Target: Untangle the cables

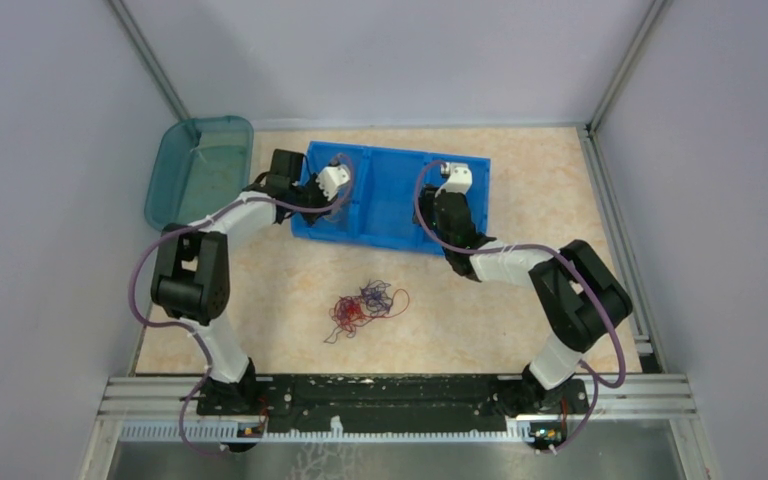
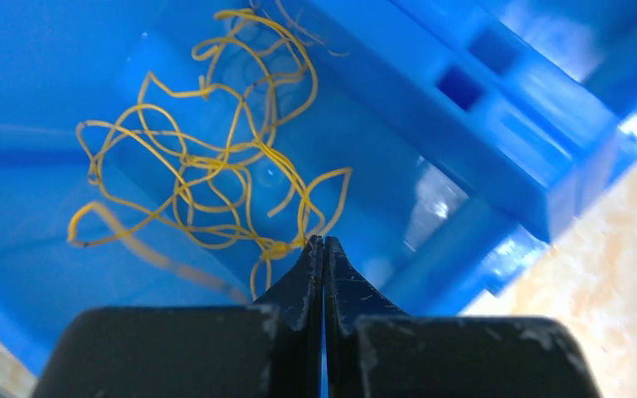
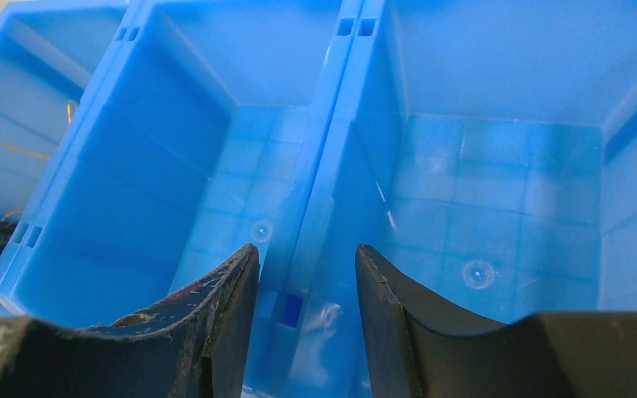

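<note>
Sorting step: 1 orange-yellow cable [image 2: 207,166] lies in the blue bin's [image 2: 498,116] left compartment, the left gripper [image 2: 323,245] closed tight beside it, grip unconfirmed. The right gripper [image 3: 307,250] hangs half-open, empty. Remaining cables [image 1: 365,305] lie tangled on the table [image 1: 480,320]; next, pinch 1 strand there

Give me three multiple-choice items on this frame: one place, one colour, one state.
1. The red-purple tangle lies: A inside a container; B on the table; C hanging from an arm.
2. The loose cable in the blue bin, by the left gripper, is: A yellow; B green; C white.
3. The right gripper is: A shut on wire; B open, empty; C shut, empty.
B: top view shows it on bare tabletop. A: left wrist view shows yellow. B: fingers apart, nothing between.
</note>
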Available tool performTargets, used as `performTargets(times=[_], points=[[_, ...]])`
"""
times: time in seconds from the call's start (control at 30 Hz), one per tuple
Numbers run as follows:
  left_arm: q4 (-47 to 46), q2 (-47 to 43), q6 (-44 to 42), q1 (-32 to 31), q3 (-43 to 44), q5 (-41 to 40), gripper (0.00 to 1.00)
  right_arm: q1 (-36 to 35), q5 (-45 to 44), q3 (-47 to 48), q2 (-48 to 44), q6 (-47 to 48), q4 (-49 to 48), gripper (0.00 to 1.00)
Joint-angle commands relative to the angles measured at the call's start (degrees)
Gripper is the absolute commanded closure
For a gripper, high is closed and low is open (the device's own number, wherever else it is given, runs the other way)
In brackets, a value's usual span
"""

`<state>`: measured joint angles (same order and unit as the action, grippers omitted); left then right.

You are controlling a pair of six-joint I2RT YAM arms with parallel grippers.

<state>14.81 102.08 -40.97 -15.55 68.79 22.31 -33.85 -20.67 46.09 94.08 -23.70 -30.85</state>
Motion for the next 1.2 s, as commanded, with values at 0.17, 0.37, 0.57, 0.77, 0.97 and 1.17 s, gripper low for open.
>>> performTargets(times=[0.17, 0.37, 0.57, 0.77, 0.97, 1.17], points=[[-4.0, 7.0, 1.9, -1.0, 5.1, 0.2, 0.98, 0.5, -0.4, -1.5, -2.7, -0.2, -0.9, 0.54], [-1.2, 7.3, -2.0, -3.0, 3.1, -1.1, 0.88, 0.4, 0.1, -1.7, -2.8, -0.5, -1.3, 0.55], [9.0, 1.2, -2.9, -3.1, 9.6, 0.8, 0.40, 0.4, 0.6, -2.1, -3.7, -0.9, -1.2, 0.55], [23.2, -4.5, -3.7, -3.1, 19.4, 1.6, 0.00, 0.4, 1.2, -2.7, -4.9, -1.0, -1.3, 0.55], [27.3, -10.7, -4.8, -3.1, 19.8, -1.1, 0.00, 0.4, 1.8, -2.6, -6.1, -0.8, -1.0, 0.55], [33.2, -13.1, -4.9, -3.1, 20.1, 1.7, 0.00, 0.4, 2.4, -4.1, -8.8, 0.1, -0.2, 0.53]])
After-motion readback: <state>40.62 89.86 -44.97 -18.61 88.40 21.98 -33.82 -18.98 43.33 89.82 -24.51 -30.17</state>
